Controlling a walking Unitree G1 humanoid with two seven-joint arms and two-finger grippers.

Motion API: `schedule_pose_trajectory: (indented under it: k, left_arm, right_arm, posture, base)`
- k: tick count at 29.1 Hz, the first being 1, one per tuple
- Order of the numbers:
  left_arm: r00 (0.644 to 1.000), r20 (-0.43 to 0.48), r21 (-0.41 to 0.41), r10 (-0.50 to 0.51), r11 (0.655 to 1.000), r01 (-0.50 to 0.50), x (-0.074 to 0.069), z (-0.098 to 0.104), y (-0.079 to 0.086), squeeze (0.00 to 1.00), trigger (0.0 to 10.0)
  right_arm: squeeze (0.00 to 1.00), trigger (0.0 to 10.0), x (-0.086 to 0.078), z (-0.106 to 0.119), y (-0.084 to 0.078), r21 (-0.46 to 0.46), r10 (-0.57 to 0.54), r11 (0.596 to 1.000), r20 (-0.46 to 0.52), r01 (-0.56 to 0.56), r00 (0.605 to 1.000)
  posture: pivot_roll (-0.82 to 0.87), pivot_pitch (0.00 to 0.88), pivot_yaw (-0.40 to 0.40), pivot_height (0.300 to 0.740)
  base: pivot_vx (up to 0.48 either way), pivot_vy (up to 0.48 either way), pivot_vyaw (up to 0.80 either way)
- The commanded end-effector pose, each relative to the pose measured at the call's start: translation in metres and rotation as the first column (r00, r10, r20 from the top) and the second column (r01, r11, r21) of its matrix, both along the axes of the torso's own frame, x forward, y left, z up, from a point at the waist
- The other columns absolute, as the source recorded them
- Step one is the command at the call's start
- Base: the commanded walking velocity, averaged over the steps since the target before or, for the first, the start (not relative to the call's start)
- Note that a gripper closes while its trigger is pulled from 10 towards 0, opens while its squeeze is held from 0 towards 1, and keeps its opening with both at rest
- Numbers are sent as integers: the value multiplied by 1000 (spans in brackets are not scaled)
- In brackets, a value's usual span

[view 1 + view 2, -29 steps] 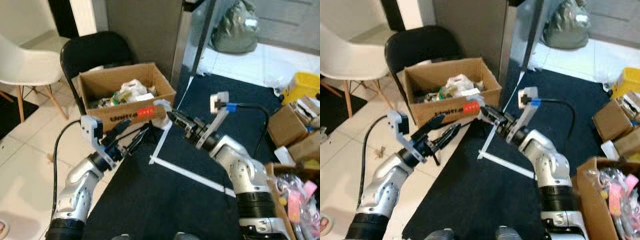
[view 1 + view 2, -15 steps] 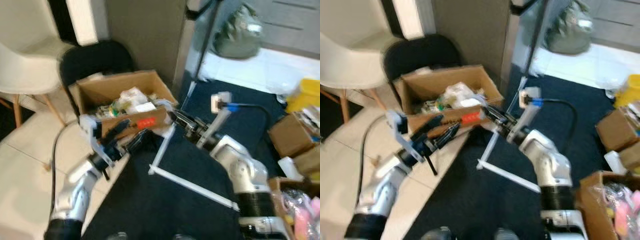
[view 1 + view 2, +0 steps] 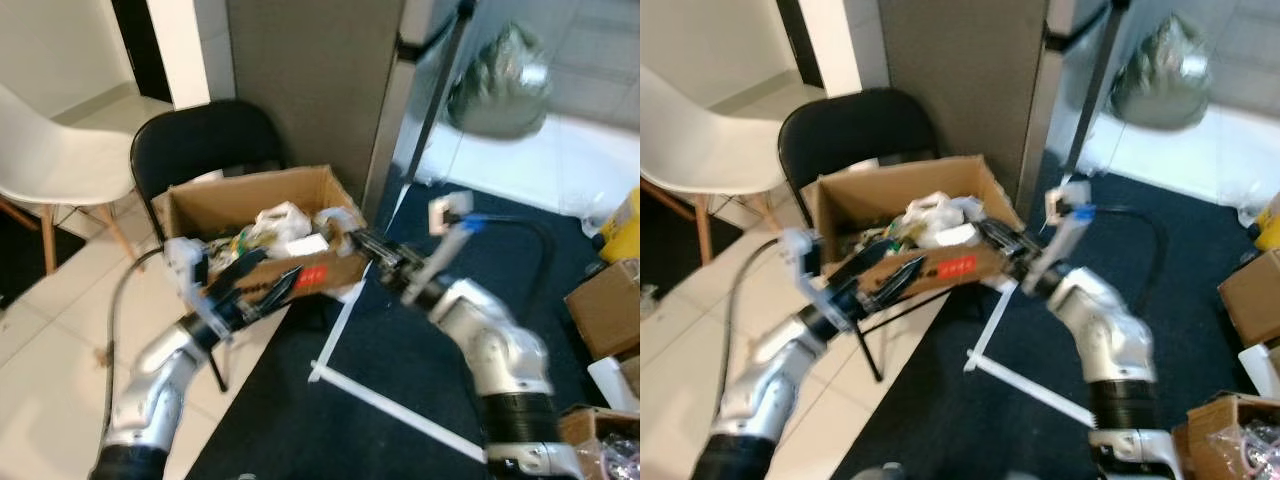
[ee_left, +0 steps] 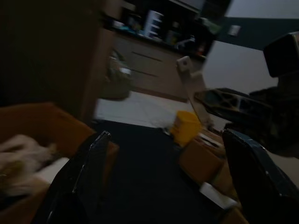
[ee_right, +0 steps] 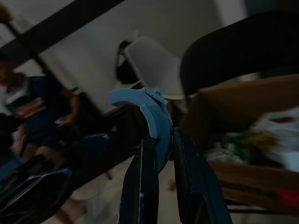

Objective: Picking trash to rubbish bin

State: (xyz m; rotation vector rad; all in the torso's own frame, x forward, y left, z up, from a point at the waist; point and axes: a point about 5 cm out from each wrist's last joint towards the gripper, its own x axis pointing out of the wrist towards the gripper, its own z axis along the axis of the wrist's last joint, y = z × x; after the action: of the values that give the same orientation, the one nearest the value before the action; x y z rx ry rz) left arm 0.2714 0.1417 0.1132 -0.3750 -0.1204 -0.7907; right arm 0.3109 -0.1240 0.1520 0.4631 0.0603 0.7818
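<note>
Black folding chair (image 3: 205,150) at our 11 o'clock carries open cardboard box (image 3: 330,273), box resting on its seat. Chair stands on pale tiled floor (image 3: 60,330). White chair (image 3: 50,165) at 10 o'clock, also on tiles. Dark mat (image 3: 400,340) covers floor from 12 to 3 o'clock, white tape lines (image 3: 390,405) stuck on it. More cardboard boxes (image 3: 605,305) on mat at 3 o'clock. Grey bag (image 3: 500,85) on pale floor at 1 o'clock.

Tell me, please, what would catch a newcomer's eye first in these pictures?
Probably the open cardboard box heaped with trash, sitting on a black folding chair. The right gripper reaches over the box's right corner, pinching a curved blue scrap, while the left gripper hovers open at the box's front wall.
</note>
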Motion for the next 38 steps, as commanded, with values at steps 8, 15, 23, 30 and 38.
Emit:
schedule_pose_trajectory:
  k: [8,15,23,30,38]
  left_arm:
    - [1000,-1,11,-11,1000,11,-1,-1,-3,0,10000]
    - [1000,-1,11,-13,1000,13,-1,-1,-3,0,10000]
    - [1000,-3,9,-13,1000,13,-1,-2,-3,0,10000]
    - [1000,-8,4,-15,1000,15,-1,-3,-3,0,10000]
    - [1000,-10,2,-17,1000,17,-1,-2,-3,0,10000]
  right_arm:
    - [0,10000,0,1,-6,-2,-16,1000,2,16,1000]
    - [0,10000,1,1,-6,-2,-17,1000,3,17,1000]
    - [0,10000,1,0,-6,0,-16,1000,3,16,1000]
    - [0,10000,0,0,-6,1,-13,1000,5,13,1000]
    - [0,10000,0,1,-5,0,-6,1000,16,6,1000]
  posture:
    - [12,0,-6,740]
    - [13,0,-9,740]
    - [14,0,-10,740]
    - [14,0,-10,740]
    - [14,0,-6,740]
  base:
    - [296,0,0]
    - [296,0,0]
    - [299,0,0]
    - [301,0,0]
    - [296,0,0]
